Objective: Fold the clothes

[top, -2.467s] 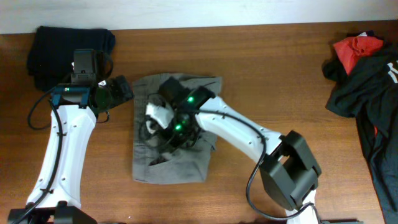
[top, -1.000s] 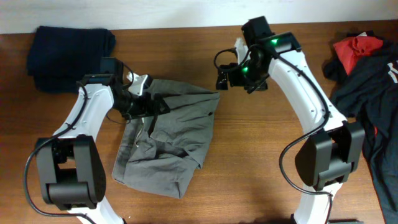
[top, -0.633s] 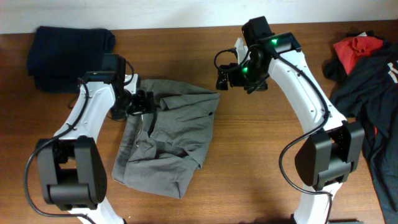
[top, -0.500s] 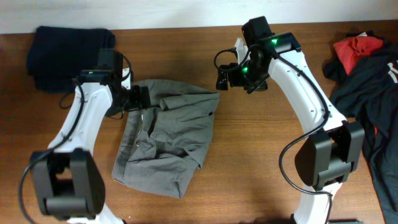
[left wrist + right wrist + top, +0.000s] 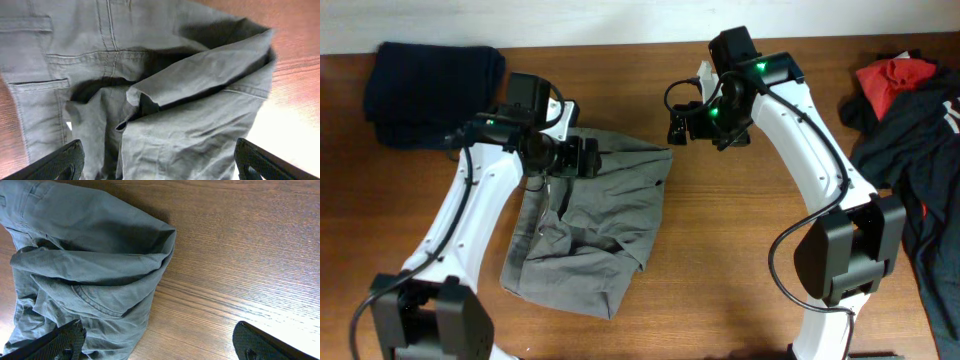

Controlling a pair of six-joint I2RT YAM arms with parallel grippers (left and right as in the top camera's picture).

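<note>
Overhead: a brown wooden table runs up to a pale wall. A folded navy garment lies in the far left corner, and a red and black heap at the right edge. The grey-olive trousers lie crumpled left of centre. The left gripper hangs over their upper edge. The right gripper is over bare wood just beside their upper right corner.

Left wrist: the fingers stand wide apart above rumpled cloth with pocket seams, gripping nothing.

Right wrist: the fingers are spread wide and hold nothing, above wood grain and the trousers' folded corner.
</note>
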